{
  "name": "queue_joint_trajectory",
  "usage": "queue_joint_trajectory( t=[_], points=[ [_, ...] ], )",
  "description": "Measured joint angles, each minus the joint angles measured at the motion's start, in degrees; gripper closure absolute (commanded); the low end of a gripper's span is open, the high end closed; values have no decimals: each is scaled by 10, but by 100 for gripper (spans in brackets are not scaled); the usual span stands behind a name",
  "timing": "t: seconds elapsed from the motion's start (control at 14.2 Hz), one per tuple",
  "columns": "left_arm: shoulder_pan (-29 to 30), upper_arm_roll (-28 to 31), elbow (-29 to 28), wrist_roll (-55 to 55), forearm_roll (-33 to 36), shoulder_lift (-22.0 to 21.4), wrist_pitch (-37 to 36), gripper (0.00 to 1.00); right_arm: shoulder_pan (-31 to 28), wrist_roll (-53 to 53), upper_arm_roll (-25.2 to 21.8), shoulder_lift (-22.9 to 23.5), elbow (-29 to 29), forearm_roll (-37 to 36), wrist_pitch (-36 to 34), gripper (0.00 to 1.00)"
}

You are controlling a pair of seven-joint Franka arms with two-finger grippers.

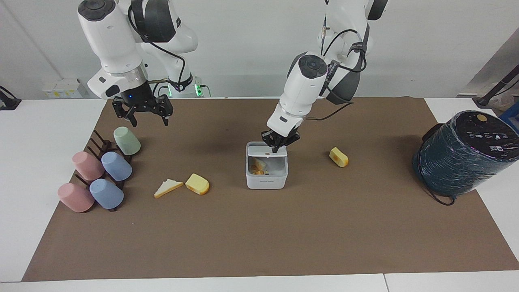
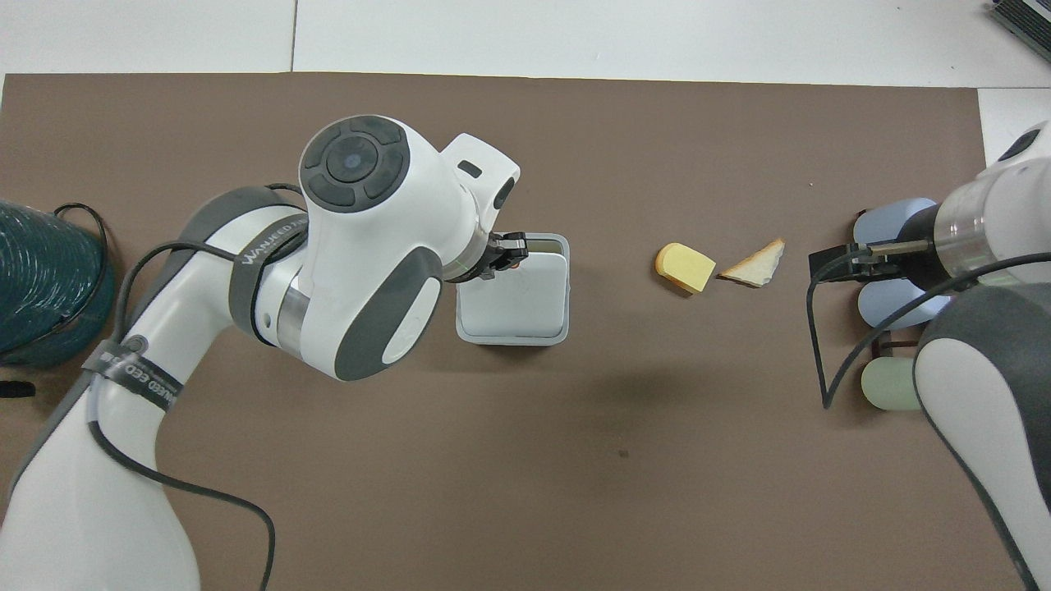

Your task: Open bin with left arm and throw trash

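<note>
The white bin (image 1: 266,182) stands mid-mat with its lid (image 1: 263,150) tipped up at the edge nearer the robots; small orange bits show inside. My left gripper (image 1: 277,148) is shut, its tips just above the raised lid's top edge, holding nothing. From overhead the lid (image 2: 513,300) covers the bin and the left gripper (image 2: 505,250) sits at its rim. A bread slice (image 1: 167,187) and a cheese wedge (image 1: 197,183) lie toward the right arm's end; another wedge (image 1: 338,157) lies toward the left arm's end. My right gripper (image 1: 142,115) waits open above the mat by the cups.
Several pastel cups (image 1: 101,170) lie on a dark rack at the right arm's end of the mat. A big dark-green wrapped cylinder (image 1: 462,152) stands at the left arm's end, with a cable at its base. Brown mat (image 1: 259,235) covers the white table.
</note>
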Motion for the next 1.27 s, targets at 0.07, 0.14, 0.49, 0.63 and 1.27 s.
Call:
queue_joint_trajectory(
  t=[0.07,0.14,0.49,0.63,1.27],
  points=[
    [7,0,9,0,6,-2,-22,100,0,0,0,0,0,0,0,0],
    [16,1,14,1,16,-5,-42,100,0,0,0,0,0,0,0,0],
    [37,2,22,6,77,-11,-82,100,0,0,0,0,0,0,0,0],
    [56,4,21,27,82,-11,-83,80,0,0,0,0,0,0,0,0],
    [200,8,-141,138,83,-50,96,0,0,0,0,0,0,0,0,0]
  ],
)
